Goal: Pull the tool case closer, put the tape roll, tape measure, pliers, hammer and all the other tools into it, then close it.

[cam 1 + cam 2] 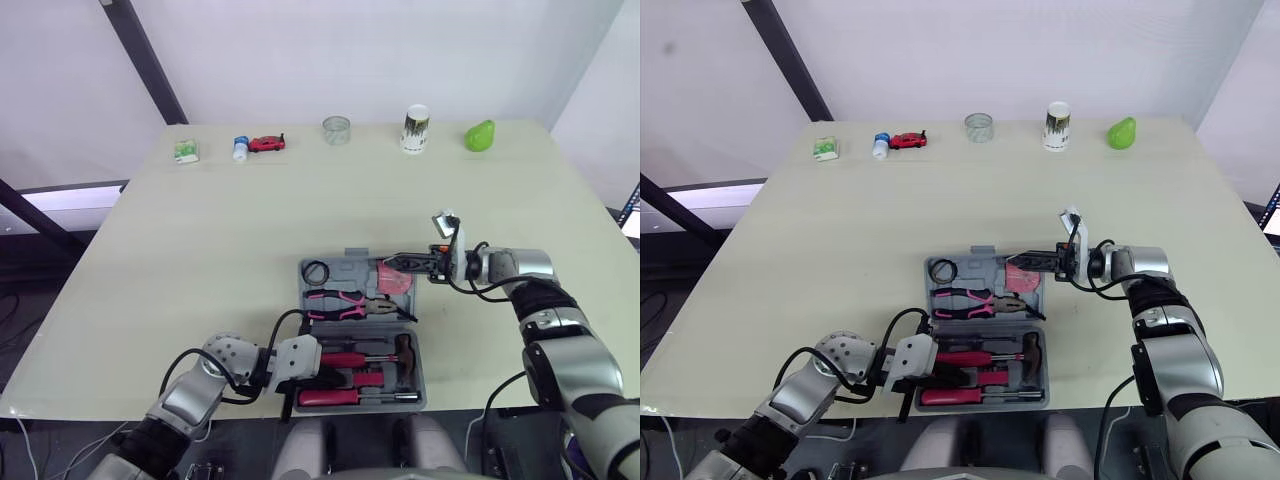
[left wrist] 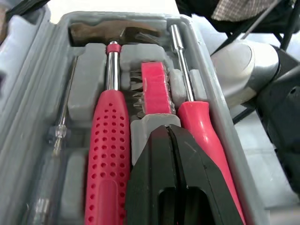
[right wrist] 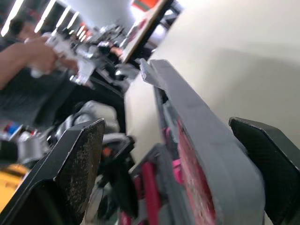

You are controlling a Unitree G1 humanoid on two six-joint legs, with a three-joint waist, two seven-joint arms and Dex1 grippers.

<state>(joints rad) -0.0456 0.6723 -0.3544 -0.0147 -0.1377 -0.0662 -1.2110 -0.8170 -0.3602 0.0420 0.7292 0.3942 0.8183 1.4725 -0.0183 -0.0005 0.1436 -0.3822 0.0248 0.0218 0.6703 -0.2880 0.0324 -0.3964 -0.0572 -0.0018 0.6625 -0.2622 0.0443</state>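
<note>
The tool case (image 1: 421,372) lies open on the counter (image 1: 200,250), close to its near edge, with its far half tilted up off the counter. In the half farther from the robot sit the black tape roll (image 1: 316,271) at the left end, the pink-handled pliers (image 1: 338,300) along the hinge side, and the pink tape measure (image 1: 393,284) at the right end. The nearer half holds the hammer (image 2: 108,164), a red bit holder (image 2: 154,86) beside it, and a red-handled screwdriver (image 2: 201,126) along the outer wall.

The left gripper (image 2: 168,136) reaches into the nearer half from the case's left end. Its fingers (image 2: 150,178) are pressed together and hold nothing. They lie just short of the bit holder, wedged between the hammer's handle and the screwdriver.

The right gripper (image 1: 395,261) comes in at the case's far right corner, over the tape measure. Its fingers (image 3: 79,159) are spread wide, with the grey rim of the case standing between them.

Well beyond the case, a row runs along the counter's far edge: a green-and-white packet (image 1: 186,150), a small blue-and-white bottle (image 1: 240,148), a red toy car (image 1: 267,143), a clear glass (image 1: 336,130), a printed paper cup (image 1: 416,129) and a green pear-shaped thing (image 1: 480,135).

In the right wrist view, a person's arm (image 3: 23,56) shows past the case.
</note>
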